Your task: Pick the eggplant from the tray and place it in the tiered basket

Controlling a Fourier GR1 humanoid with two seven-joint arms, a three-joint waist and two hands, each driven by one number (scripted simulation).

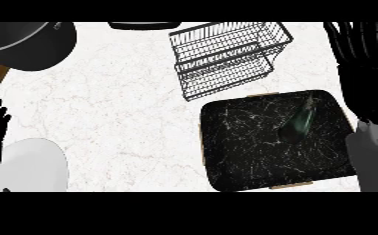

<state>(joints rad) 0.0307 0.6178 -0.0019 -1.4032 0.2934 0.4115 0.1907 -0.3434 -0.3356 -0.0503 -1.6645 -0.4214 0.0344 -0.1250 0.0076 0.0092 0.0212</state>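
**A:** Which step is judged to be in hand?

**B:** The reach, it is judged. The eggplant [301, 119] is seen lying aslant on the tray [244, 149], in its far right part, and it is not touched by anything. The right robot hand [358, 79] is held at the view's right edge, just beside the tray's right rim. Its fingers [347, 44] are stretched out straight and nothing is held in it.

**A:** And the left robot hand [3, 116]?

**B:** Only a sliver is shown at the view's left edge, near a white plate [33, 166]. Whether it is spread or closed cannot be told.

**A:** What is called for next?

**B:** The right robot hand would have to be brought leftward and down over the eggplant, then closed round its thick body. A lift clear of the tray's rim would be needed after that. The eggplant would then be carried to the tiered basket [221, 59], which stands on the bench [125, 109] just beyond the tray's far left corner.

**A:** What is held in the containers?

**B:** The eggplant alone is seen on the tray. Nothing is seen in either tier of the wire basket. A dark round vessel [33, 41] is placed at the far left, and its contents cannot be made out.
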